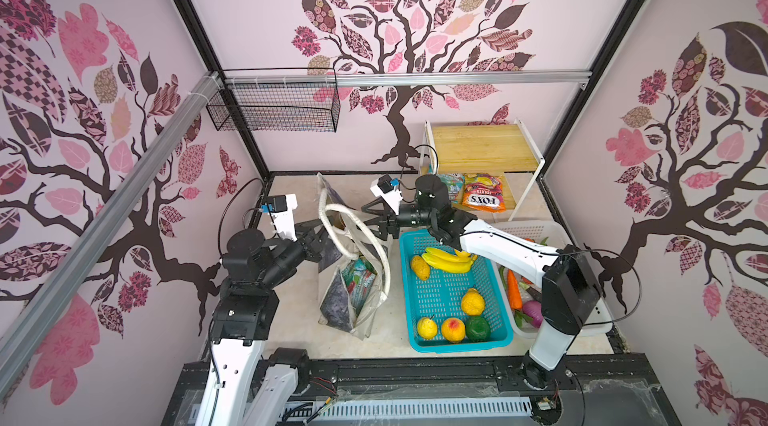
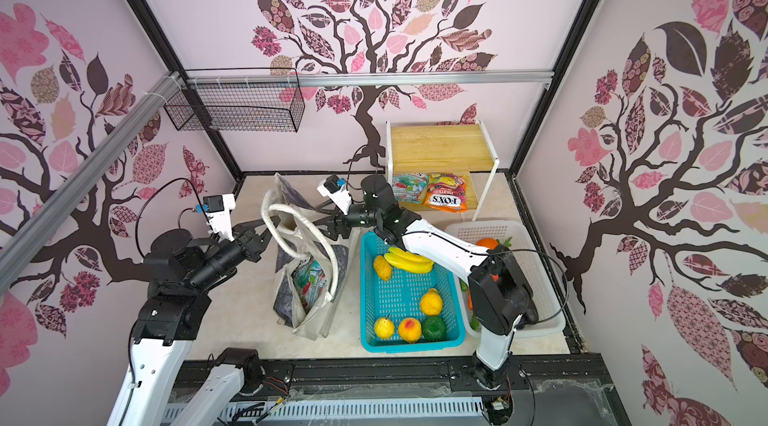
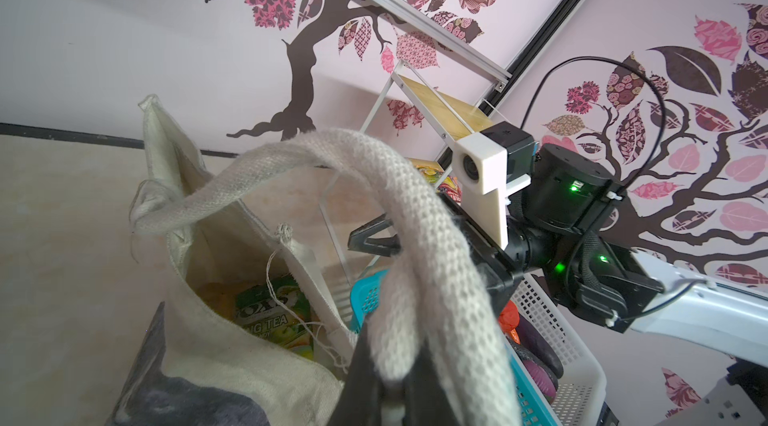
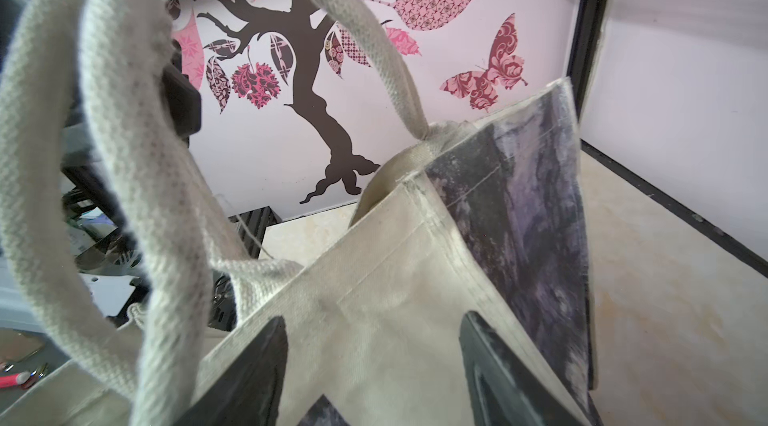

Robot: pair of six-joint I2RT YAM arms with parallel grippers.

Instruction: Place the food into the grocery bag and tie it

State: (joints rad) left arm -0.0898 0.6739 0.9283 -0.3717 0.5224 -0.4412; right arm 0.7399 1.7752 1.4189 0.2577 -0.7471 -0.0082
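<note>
The grocery bag (image 1: 351, 312) stands open on the table (image 1: 297, 334) beside the teal basket (image 1: 457, 346), with snack packets (image 1: 360, 283) inside. The left gripper (image 1: 322, 231) is clenched on a strap handle (image 1: 332, 212). The right gripper (image 1: 368, 217) has its jaws spread at the bag's rim.

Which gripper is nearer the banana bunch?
Right. The right gripper is open at the grocery bag, near the banana bunch; the left gripper clamps a strap beyond it.
</note>
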